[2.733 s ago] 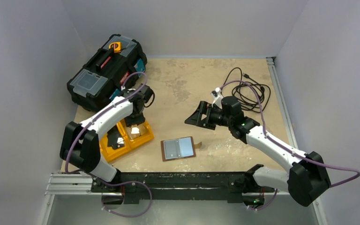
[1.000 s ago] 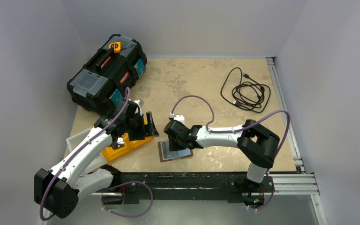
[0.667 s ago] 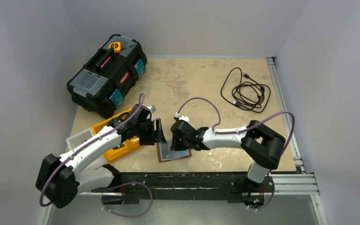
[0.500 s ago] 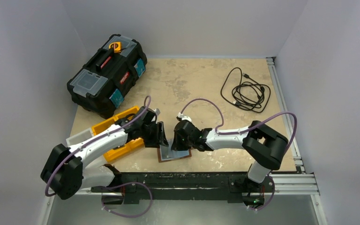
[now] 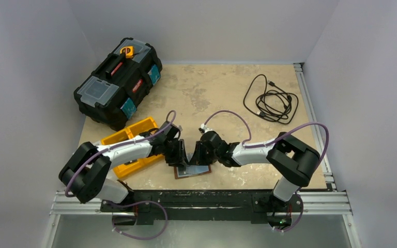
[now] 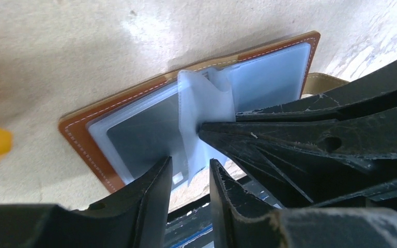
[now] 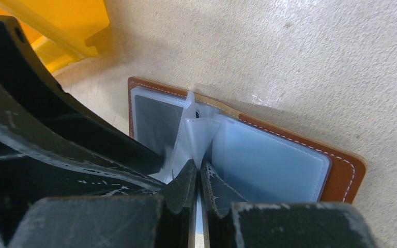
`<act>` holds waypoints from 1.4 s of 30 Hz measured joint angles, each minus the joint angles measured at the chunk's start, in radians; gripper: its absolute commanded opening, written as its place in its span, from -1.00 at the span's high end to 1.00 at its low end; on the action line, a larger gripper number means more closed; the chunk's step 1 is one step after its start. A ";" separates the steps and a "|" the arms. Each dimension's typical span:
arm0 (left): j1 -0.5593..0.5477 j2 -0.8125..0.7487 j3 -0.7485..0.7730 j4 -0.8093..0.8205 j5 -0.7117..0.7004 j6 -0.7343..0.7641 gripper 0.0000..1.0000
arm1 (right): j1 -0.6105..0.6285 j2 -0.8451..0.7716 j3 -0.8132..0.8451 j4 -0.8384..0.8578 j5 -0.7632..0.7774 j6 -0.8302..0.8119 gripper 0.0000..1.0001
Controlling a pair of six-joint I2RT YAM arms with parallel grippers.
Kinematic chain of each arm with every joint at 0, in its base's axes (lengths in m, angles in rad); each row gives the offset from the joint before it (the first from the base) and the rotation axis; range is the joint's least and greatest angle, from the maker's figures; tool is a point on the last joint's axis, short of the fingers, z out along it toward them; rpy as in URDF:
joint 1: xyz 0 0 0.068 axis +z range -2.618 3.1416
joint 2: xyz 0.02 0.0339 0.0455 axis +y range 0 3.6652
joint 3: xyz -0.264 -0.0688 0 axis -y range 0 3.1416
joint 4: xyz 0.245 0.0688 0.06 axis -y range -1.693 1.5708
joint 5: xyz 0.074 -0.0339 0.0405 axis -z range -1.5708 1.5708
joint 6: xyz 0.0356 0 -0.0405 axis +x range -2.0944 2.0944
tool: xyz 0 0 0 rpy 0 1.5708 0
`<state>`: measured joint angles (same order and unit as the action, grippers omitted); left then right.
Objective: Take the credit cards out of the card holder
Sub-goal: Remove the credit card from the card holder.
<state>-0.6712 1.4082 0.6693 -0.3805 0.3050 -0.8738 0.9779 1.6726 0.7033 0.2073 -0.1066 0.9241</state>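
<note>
Beige mottled surface (image 5: 222, 93), grey walls. Card holder (image 5: 192, 171): lying open and flat, middle hidden from above by both claws. Pocket contents behind cloudy plastic hard to make out. Right claw (image 7: 197, 181): pressed together, pinching a clear sleeve (image 7: 199, 137) raised from the holder's fold. Left claw (image 6: 190, 164): narrowly spread at that sleeve's edge, contact unclear.

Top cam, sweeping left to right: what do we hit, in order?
orange tray → left gripper → right gripper → black cable. Left out: card holder, under both grippers; toolbox, overlapping the tray.
</note>
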 measured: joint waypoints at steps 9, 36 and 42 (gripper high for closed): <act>-0.033 0.050 -0.006 0.058 0.010 -0.033 1.00 | -0.009 0.000 -0.009 0.018 -0.018 0.002 0.91; -0.131 -0.027 0.056 -0.015 -0.069 -0.035 0.84 | -0.078 -0.352 0.020 -0.359 0.127 -0.032 0.10; -0.171 0.074 0.134 0.014 -0.059 -0.047 0.39 | -0.100 -0.420 0.005 -0.404 0.153 -0.035 0.10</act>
<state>-0.8417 1.4818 0.8036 -0.3664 0.2462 -0.9211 0.8776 1.2530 0.7086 -0.1970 0.0463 0.8890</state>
